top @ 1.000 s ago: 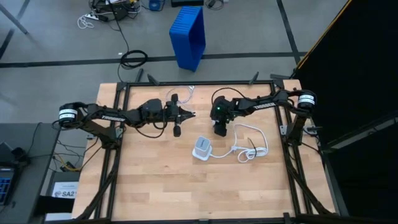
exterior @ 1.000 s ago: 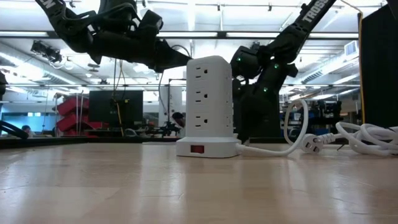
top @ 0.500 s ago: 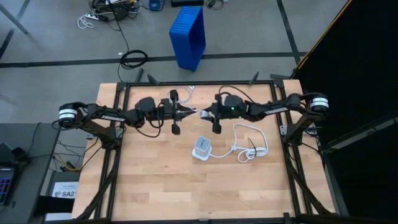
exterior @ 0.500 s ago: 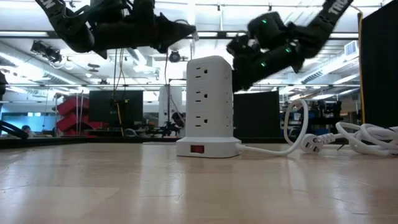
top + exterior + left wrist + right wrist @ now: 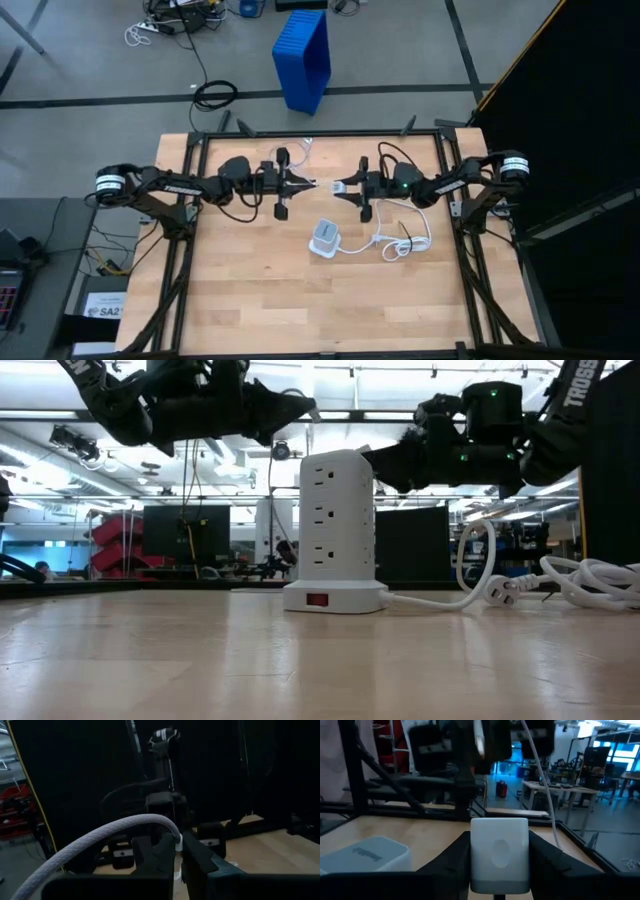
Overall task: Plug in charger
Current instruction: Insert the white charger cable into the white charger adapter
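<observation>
Right wrist view alone shows charger [image 5: 499,854] clamped between fingers [image 5: 451,861]

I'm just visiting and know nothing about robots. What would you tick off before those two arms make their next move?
1. Right gripper has hold of the charger: ok, the white block sits squarely between its fingers.
2. Left gripper has hold of the white braided cable: ok, shut on its end.
3. Grippers face each other above the table with a gap between them: ok.
4. Cable end lined up with the charger's port: cannot tell, no port is visible.
5. Power strip tower upright, with front sockets free: ok.
</observation>
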Tool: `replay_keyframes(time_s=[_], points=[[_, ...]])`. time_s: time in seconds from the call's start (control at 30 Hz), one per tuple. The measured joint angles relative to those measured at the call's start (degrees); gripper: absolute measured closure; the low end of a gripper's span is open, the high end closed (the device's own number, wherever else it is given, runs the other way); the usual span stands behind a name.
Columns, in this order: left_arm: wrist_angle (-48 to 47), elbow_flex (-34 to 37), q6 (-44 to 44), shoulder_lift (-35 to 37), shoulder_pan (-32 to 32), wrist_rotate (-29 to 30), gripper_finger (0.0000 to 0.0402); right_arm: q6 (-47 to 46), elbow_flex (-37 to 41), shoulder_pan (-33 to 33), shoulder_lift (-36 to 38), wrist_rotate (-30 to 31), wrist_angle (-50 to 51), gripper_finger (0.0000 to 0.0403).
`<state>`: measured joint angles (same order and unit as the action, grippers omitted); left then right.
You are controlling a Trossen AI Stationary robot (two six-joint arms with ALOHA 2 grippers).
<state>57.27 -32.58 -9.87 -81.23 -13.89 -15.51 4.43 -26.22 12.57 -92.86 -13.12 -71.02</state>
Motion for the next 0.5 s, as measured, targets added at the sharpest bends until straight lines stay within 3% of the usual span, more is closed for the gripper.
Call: replay_keyframes(time_s=[0.2,0.5], points=[[11.08,-0.24,2.68,-6.44,0.0,-1.48,0.0401,0.24,0.0,-1.35,0.0,1.44,0.25,0.0287],[10.54,-5.62,4.56,-13.56,0.13,-5.01,0.0401,0.24,0.0,-1.37,-0.15,1.53,1.52,0.0287]])
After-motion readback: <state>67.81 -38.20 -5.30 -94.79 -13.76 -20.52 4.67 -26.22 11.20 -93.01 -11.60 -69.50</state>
